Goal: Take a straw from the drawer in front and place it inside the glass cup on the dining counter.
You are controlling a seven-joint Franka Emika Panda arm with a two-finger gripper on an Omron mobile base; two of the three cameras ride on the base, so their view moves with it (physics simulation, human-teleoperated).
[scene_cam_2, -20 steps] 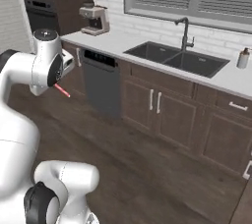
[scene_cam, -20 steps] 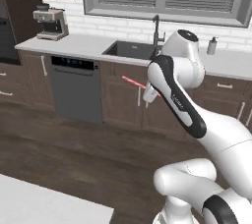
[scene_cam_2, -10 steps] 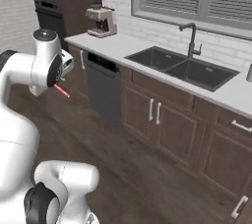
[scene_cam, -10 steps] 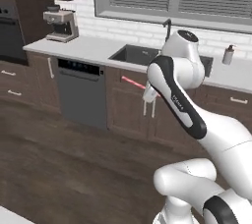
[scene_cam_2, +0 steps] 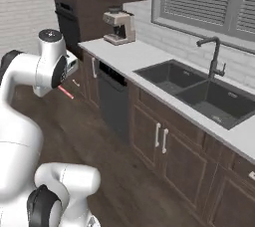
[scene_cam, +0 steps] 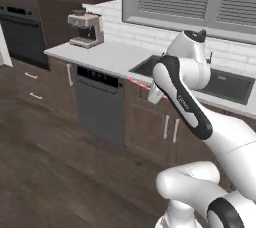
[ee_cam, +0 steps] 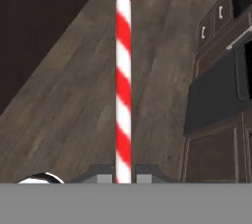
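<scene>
- Shifted since the earlier frames: whole scene slid across both base views, coffee machine and oven now nearer and larger, so camera motion with the base, not motion of the fixtures; straw held out from the hand just as before.
- Left base view: straw (scene_cam: 140, 84), thin and pink-red, projecting leftward from the hand at mid-frame, level with the edge of the white wall counter (scene_cam: 107, 55); gripper (scene_cam: 153, 92) largely masked by the white forearm, finger gap not resolvable at this angle.
- Left base view, surroundings: coffee machine (scene_cam: 86, 27) on the counter at upper left; grey dishwasher (scene_cam: 99, 104) below it; dark sink (scene_cam: 222, 84) behind the arm; built-in oven (scene_cam: 21, 22) at far left; dark plank floor (scene_cam: 60, 172) below.
- Right base view: straw (scene_cam_2: 65, 92) seen as a short red stroke just under the wrist, over the floor (scene_cam_2: 124, 171) in front of the lower cabinets (scene_cam_2: 159, 141); double sink (scene_cam_2: 199, 91) with black faucet (scene_cam_2: 213, 56) to the right; coffee machine (scene_cam_2: 119, 26) at the counter's far end.
- Hand view: straw (ee_cam: 123, 90), red-and-white striped at close range, rising straight from between the two finger tips (ee_cam: 101, 173) to near the top edge; fingers closed together and clamped on its lower end; gripper (ee_cam: 123, 174) at bottom centre; floor (ee_cam: 64, 100) behind, cabinet fronts (ee_cam: 216, 120) along the right side.
</scene>
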